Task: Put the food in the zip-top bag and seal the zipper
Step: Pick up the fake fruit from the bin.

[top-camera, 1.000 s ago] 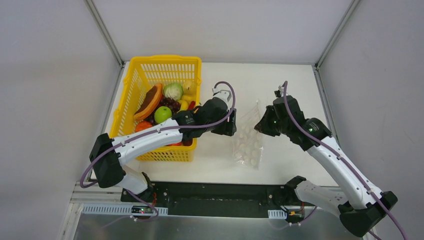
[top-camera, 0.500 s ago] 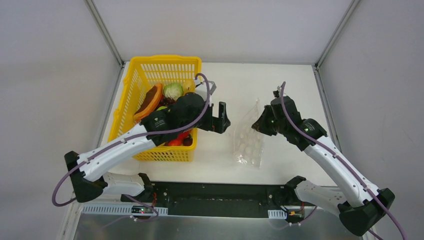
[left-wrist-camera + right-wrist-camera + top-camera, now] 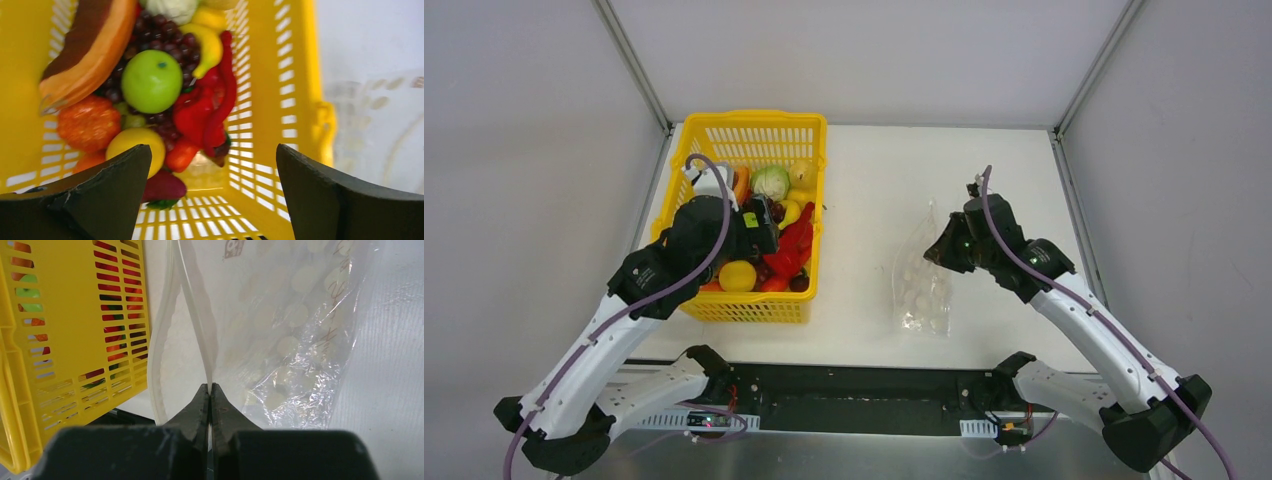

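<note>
The left gripper (image 3: 212, 150) is spread wide and holds nothing. It hangs over the yellow basket (image 3: 295, 60) with the food heaped below it. A green apple (image 3: 151, 81) lies ahead of its fingers, and a long red pepper (image 3: 212, 107) runs down the gap between them. A yellow lemon (image 3: 135, 146) sits just beside the left finger (image 3: 100, 195), and dark grapes (image 3: 167, 32) and an orange papaya slice (image 3: 82, 50) lie farther ahead. The right gripper (image 3: 210, 388) is pinched tight on one lip of the zipper (image 3: 197, 315). That strip rises straight from its fingertips, while the other lip bows away to its left and leaves the mouth slightly parted. The zip-top bag (image 3: 295, 325), clear with pale dots, spreads ahead and to the right of this gripper. Its lower part rests on the white surface (image 3: 874, 180), and no piece of food shows inside it. The basket stands to this gripper's left, apart from the bag.
</note>
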